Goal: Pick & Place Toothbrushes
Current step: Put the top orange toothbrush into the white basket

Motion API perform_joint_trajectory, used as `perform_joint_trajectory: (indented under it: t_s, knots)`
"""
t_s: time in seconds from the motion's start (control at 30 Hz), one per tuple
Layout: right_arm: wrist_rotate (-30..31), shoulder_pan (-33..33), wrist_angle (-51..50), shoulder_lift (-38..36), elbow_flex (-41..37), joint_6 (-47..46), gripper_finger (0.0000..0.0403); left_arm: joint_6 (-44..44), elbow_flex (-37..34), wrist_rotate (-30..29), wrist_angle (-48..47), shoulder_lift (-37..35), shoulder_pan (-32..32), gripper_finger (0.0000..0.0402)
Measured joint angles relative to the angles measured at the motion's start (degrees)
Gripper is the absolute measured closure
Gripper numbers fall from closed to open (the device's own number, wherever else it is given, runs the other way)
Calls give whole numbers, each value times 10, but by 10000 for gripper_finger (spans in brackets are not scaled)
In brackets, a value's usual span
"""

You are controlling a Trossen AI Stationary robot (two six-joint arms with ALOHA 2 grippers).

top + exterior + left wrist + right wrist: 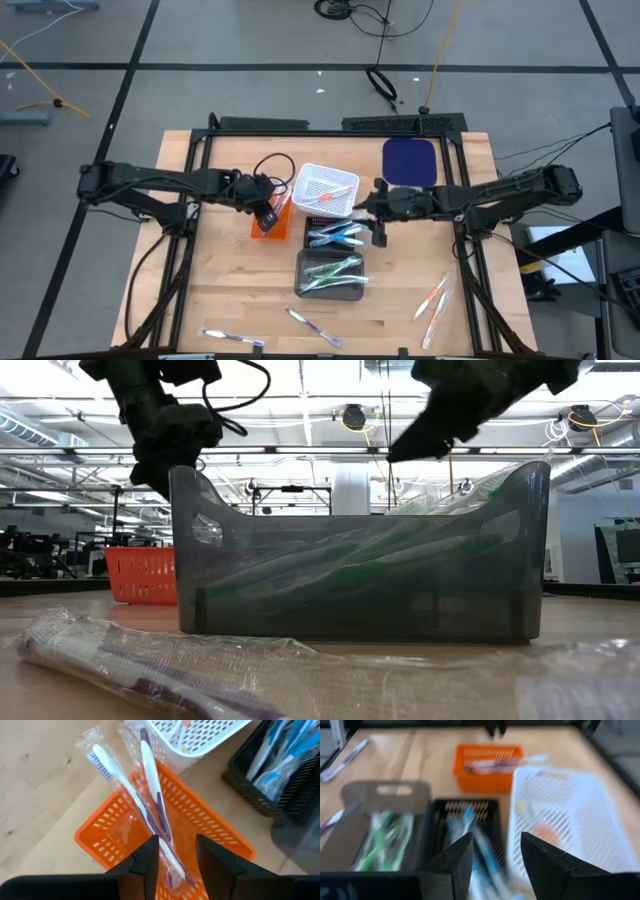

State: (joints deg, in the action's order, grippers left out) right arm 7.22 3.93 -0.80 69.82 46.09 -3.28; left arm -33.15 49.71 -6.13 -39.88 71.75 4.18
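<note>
Two purple toothbrushes [150,795] in clear wrappers lie slanted in the orange basket [210,822], their heads sticking out over its far rim. My left gripper [176,855] [266,208] hangs open over that basket, its fingers on either side of the handles. My right gripper [495,852] [378,222] hovers open and empty above the black basket [465,815] of blue toothbrushes [335,235]. The white basket [325,190] holds an orange toothbrush. The grey tray [330,275] [360,560] holds green toothbrushes. My left gripper comes from above with the wrapped purple toothbrushes' handle ends [167,847] between its open fingers. Whether a finger [147,860] touches the wrapper, I cannot tell. The toothbrushes rest in the orange basket.
Loose wrapped toothbrushes lie on the table near its near edge: one at the left [232,338] [130,660], one in the middle [315,327], a pair at the right [435,300]. A dark blue pad [410,160] lies to the right of the white basket. The baskets stand close together mid-table.
</note>
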Motion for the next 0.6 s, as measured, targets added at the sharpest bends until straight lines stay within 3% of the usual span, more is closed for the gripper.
perform_joint_trajectory:
  t_s: [0.27,0.6]
  knots:
    - [0,79,-114,0,0,-124,248,12,0,-15,22,-12,-3,273]
    - [-26,255,-186,0,0,-294,248,27,0,-15,41,-12,-26,273]
